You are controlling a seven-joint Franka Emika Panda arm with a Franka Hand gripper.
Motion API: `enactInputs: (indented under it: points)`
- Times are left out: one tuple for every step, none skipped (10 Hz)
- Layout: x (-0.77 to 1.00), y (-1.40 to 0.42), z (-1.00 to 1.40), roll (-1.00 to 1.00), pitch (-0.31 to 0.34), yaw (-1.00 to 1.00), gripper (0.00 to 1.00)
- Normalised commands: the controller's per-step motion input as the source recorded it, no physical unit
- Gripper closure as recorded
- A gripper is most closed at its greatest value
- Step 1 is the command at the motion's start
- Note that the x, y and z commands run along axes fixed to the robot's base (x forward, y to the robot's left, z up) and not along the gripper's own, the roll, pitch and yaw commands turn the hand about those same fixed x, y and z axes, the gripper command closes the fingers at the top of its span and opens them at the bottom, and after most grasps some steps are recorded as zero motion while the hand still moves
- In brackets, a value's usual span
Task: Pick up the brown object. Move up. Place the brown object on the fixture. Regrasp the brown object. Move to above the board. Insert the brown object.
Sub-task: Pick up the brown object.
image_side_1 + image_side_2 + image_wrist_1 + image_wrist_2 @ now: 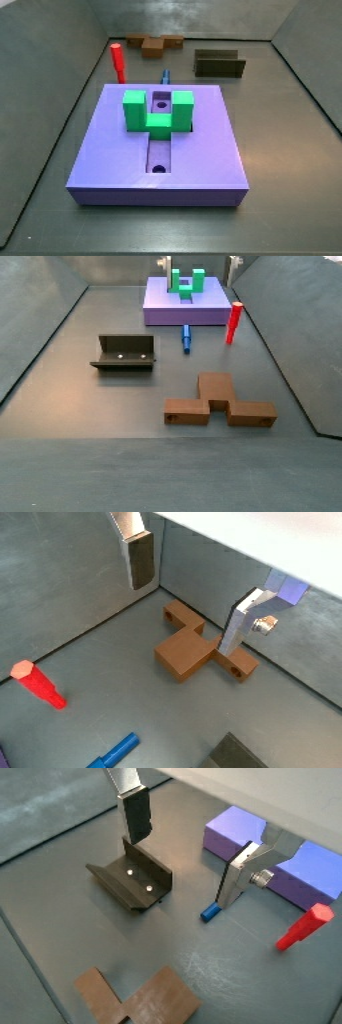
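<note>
The brown object is a flat, stepped brown block lying on the grey floor; it also shows in the wrist view and in both side views. My gripper hangs above the floor, open and empty, with the brown object below, nearer one finger. In one wrist view it sits below the fixture and the lavender board. The fixture stands apart from the brown object. The board carries a green U-shaped block.
A red upright peg stands beside the board and a blue peg lies on the floor near it. Both show in a wrist view, the red peg and the blue peg. Grey walls enclose the floor.
</note>
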Motion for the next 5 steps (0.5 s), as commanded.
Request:
enactInputs:
  points:
    - [-0.01,0.02,0.00,0.00,0.000,0.00,0.00]
    - [0.00,0.02,-0.01,0.00,0.000,0.00,0.00]
    - [0.00,0.00,0.00,0.01,0.000,0.00,0.00]
    - [0.00,0.01,-0.12,0.13,0.021,0.06,0.00]
    - [-0.07,0.03,-0.30,0.09,0.000,0.06,0.00]
